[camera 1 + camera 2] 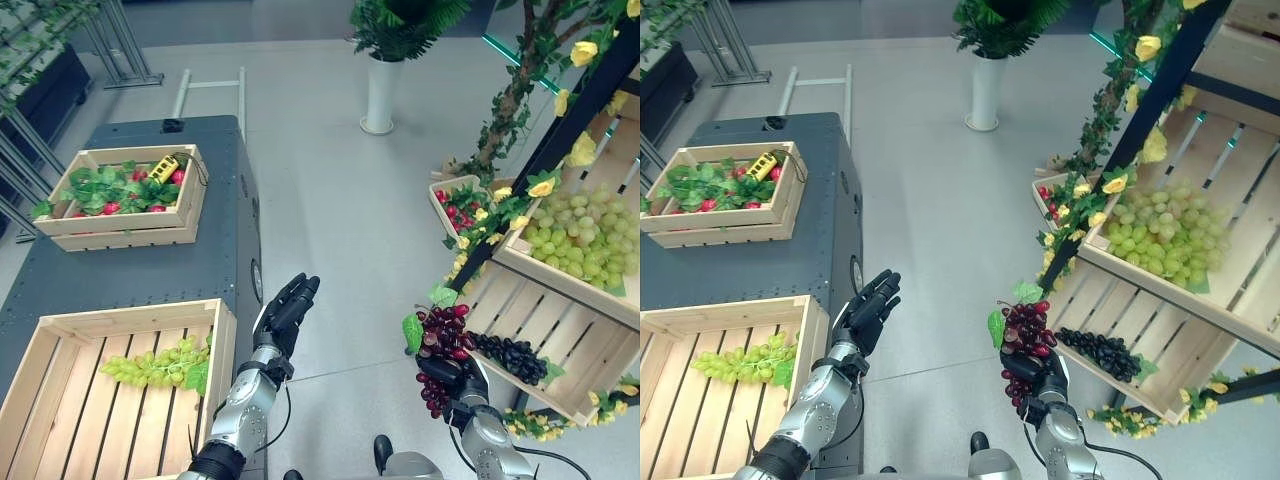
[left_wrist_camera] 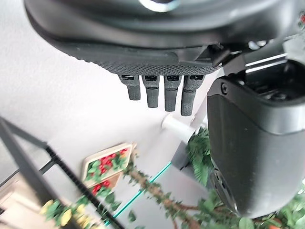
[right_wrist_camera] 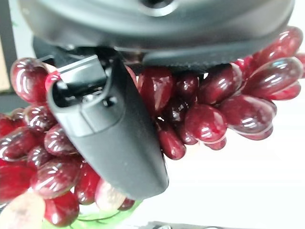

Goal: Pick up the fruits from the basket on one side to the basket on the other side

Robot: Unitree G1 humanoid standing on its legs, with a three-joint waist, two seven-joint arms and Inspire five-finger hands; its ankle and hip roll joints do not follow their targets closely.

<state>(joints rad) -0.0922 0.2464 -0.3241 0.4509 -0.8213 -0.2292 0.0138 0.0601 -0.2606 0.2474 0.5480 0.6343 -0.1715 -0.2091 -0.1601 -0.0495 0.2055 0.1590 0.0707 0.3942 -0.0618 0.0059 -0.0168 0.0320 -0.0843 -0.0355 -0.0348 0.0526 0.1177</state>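
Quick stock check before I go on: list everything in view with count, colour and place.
red grape bunch: one, dark red, held in the right robot hand
green grape bunch: one, green, in the near crate on the robot's left
near crate: one, pale wood, on the dark cabinet
far crate: one, pale wood, holds red fruit and leaves
dark cabinet: one, grey-blue, left
black grape bunch: one, black, lower shelf crate, right
green grape pile: one, green, upper shelf crate
potted plant: one, white pot, far floor
left robot hand: open, over the floor
right robot hand: shut on the grapes
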